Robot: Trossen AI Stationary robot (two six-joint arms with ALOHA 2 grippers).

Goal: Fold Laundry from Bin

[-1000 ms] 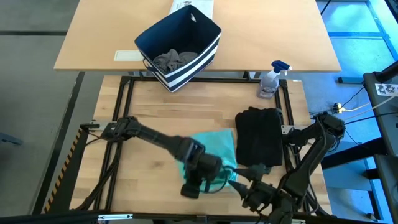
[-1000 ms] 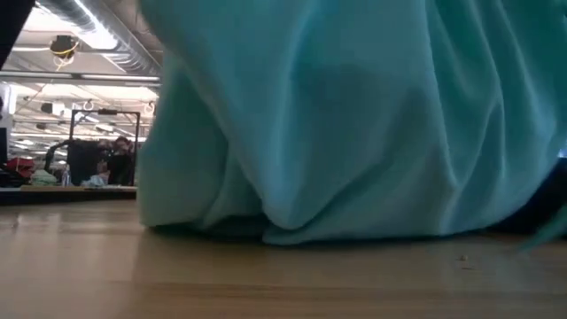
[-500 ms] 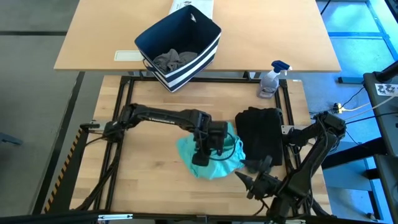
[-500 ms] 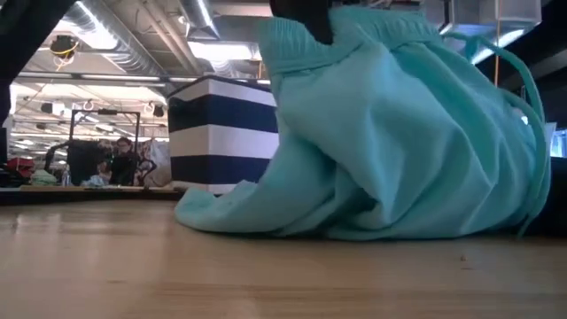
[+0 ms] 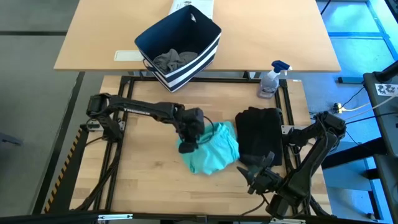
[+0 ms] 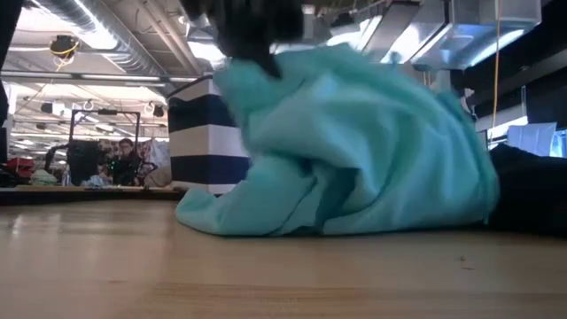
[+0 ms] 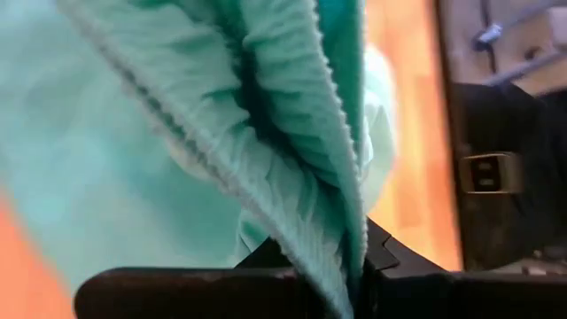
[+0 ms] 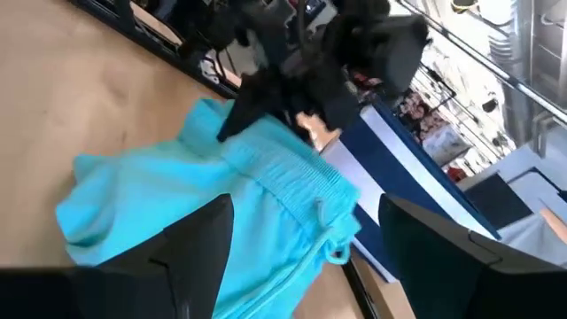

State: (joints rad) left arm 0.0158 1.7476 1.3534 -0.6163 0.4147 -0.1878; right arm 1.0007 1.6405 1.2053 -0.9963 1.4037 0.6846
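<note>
Teal cloth (image 5: 211,152) hangs pinched by its waistband in the shut left gripper (image 5: 188,138); lower it so it lies on the table, right gripper (image 5: 255,179) waiting wide and empty.

Left fingers (image 5: 188,142) clamped mid-table; right fingers (image 5: 254,173) spread, near edge.

We count three garments: one teal piece (image 5: 211,151) and one black piece (image 5: 259,135) on the table, and one grey piece (image 5: 175,60) inside the single striped bin (image 5: 154,38). We also count one spray bottle (image 5: 271,79) and two arms, each with one gripper.
</note>
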